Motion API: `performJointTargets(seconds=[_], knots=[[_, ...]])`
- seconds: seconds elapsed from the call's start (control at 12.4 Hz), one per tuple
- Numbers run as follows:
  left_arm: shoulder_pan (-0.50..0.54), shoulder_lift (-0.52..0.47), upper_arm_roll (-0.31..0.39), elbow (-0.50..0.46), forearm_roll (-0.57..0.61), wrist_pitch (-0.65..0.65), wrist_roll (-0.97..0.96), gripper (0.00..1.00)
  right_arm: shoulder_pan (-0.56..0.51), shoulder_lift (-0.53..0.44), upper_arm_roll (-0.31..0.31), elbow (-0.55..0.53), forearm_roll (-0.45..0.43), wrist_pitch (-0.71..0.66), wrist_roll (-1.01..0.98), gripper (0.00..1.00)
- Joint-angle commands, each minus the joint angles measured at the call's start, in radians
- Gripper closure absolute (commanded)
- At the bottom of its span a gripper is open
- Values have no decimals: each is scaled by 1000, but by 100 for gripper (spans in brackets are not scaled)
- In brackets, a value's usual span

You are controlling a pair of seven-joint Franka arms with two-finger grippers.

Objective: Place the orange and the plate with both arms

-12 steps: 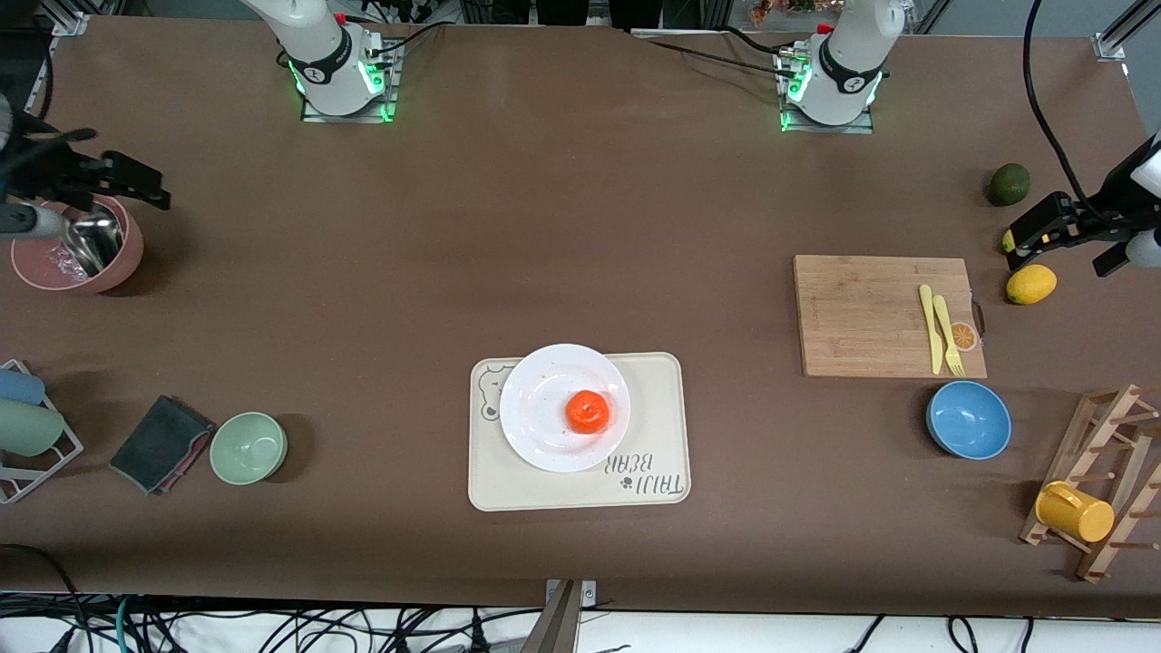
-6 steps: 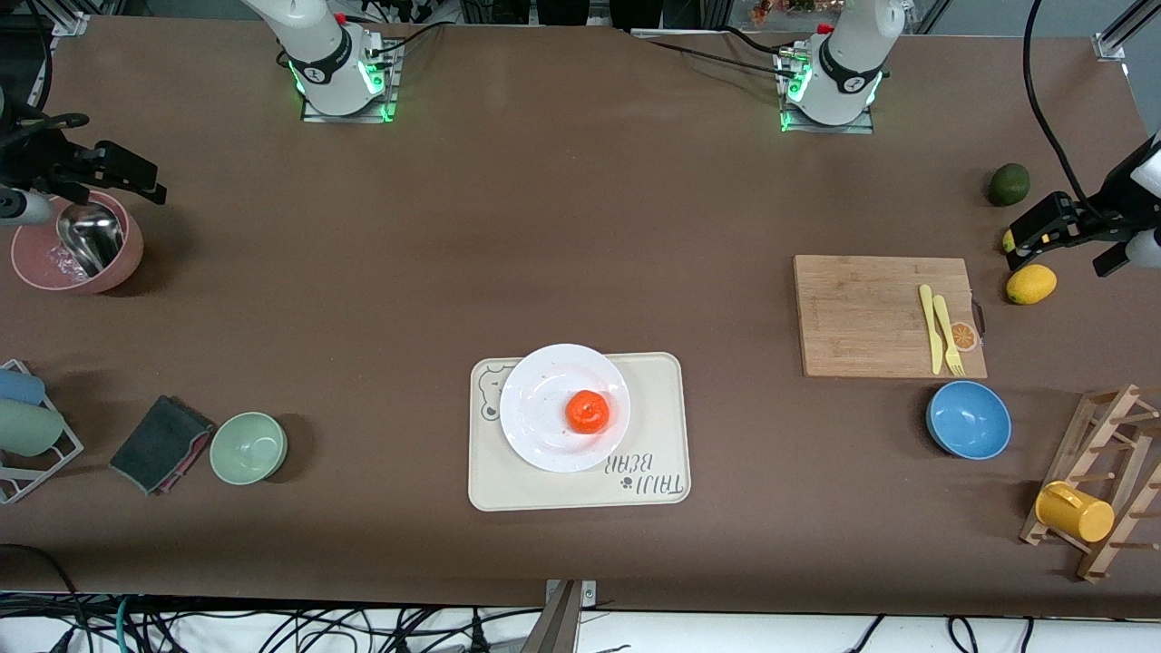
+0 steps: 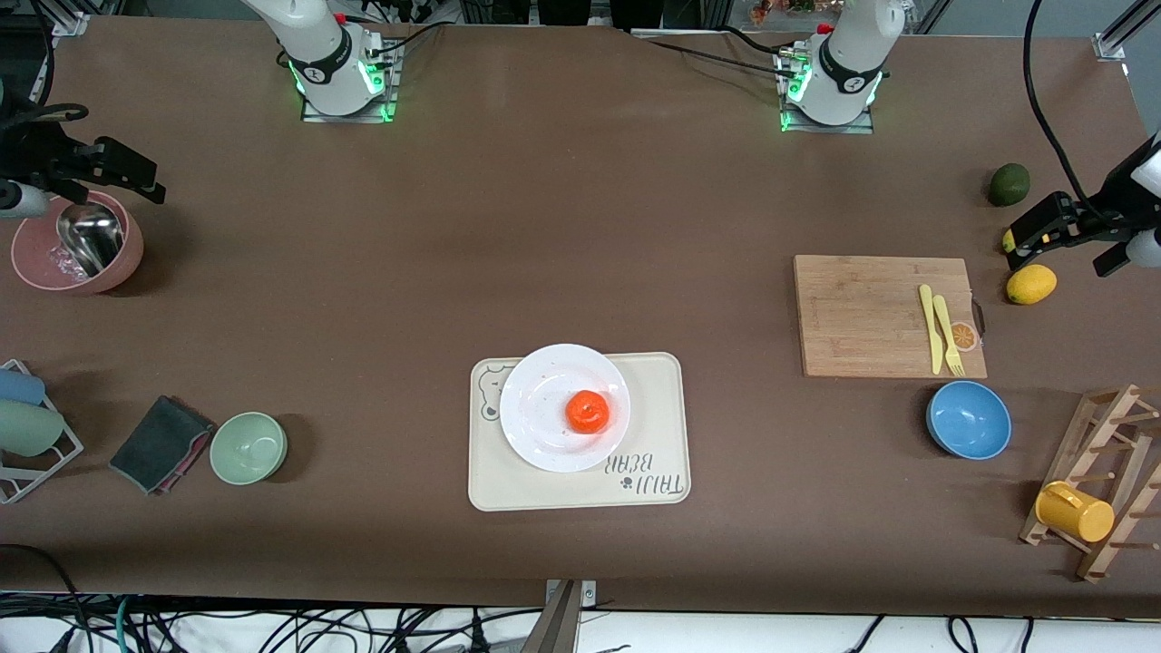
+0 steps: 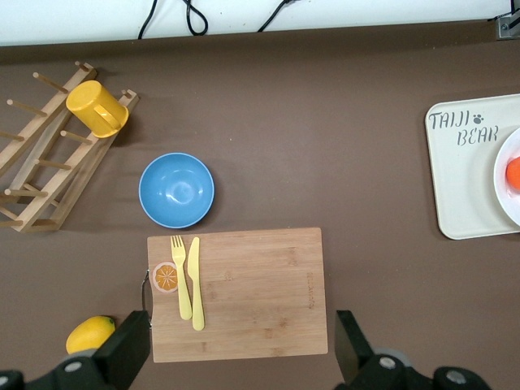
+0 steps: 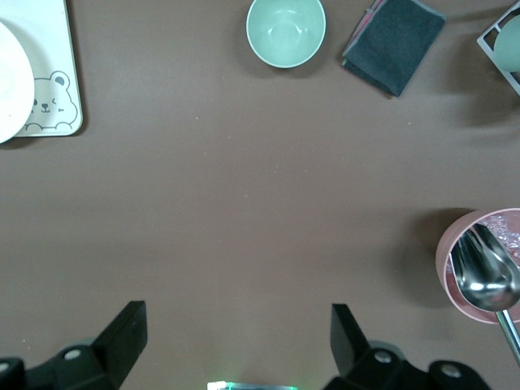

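Black left tool [image 3: 1043, 231] spread wide and empty above the lemons [image 3: 1030, 284] at its end of the table [image 3: 544, 227], right tool [image 3: 113, 172] likewise released above the pink bowl [image 3: 77, 249], orange [image 3: 588, 411] on plate [image 3: 544, 399], plate on tray [image 3: 653, 426] mid-table, well apart from both.

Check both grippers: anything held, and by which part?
Nothing is held. The left gripper is open over the cutting board; the right gripper is open over bare table. The orange sits on the plate.
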Motion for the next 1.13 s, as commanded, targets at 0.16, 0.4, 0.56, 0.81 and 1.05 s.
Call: performJointTargets(seconds=[0.16, 0.4, 0.56, 0.81, 1.05], knots=[[-5, 11, 2, 22, 8, -10, 19, 0, -6, -23, 5, -8, -21, -10, 6, 0], [1, 11, 2, 24, 8, -8, 19, 0, -13, -8, 3, 10, -24, -25, 0, 0], [3, 11, 2, 22, 11, -8, 19, 0, -12, -3, 3, 15, -27, -42, 0, 0], [8, 11, 2, 24, 10, -8, 19, 0, -1, 5, 12, 23, -38, -45, 0, 0], [5, 12, 2, 24, 14, 1, 13, 0, -1, 6, 22, 23, -38, -44, 5, 0]])
